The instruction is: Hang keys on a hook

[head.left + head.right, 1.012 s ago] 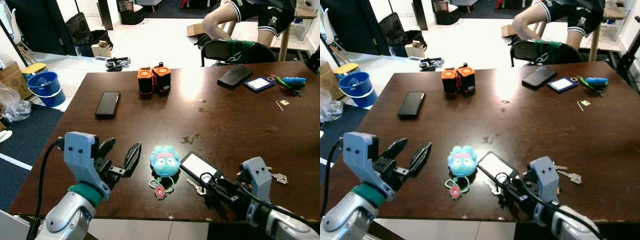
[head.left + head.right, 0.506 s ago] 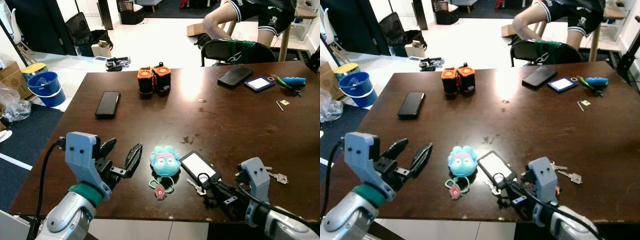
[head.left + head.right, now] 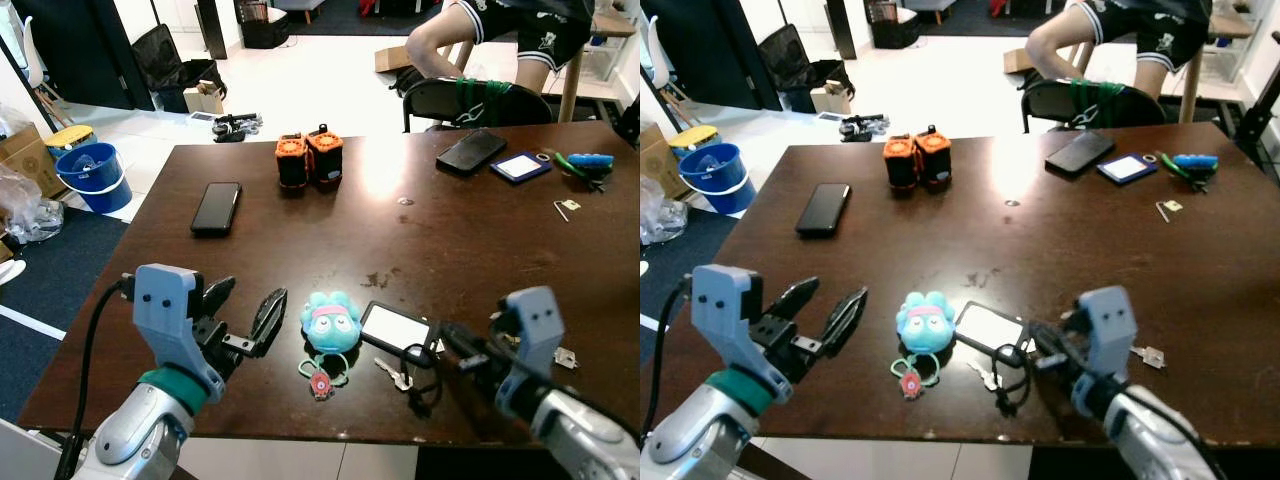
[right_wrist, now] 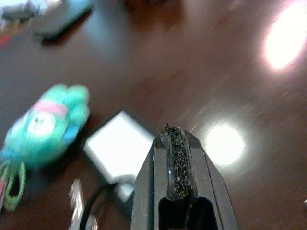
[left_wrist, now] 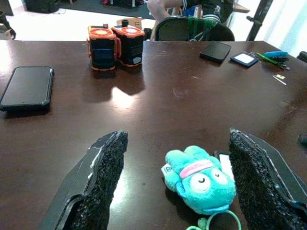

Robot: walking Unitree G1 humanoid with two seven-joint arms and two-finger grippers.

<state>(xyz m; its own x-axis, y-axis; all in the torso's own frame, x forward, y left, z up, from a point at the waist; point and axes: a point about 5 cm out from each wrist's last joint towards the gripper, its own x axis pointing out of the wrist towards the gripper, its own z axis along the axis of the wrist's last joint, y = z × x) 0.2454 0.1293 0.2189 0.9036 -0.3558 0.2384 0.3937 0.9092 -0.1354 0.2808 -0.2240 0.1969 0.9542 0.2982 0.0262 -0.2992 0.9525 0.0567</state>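
- Left eye view: right gripper point(image 3: 447, 340), jaws closed and empty, has risen; keys point(image 3: 393, 374) remain on table point(image 3: 480, 240).
- Left gripper point(image 3: 245, 318) stays open beside plush point(image 3: 330, 320).
- Nothing is being lifted; no hook visible.

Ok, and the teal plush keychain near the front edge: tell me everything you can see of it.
The plush keychain is a small, soft-looking teal creature with rounded bumps on top, a pink band across its head and a cartoon face. It lies face-up on the dark wooden table near the front edge. A thin green loop and a small red charm trail from its near end. It sits just left of the white card holder, in front of the open left gripper, untouched.
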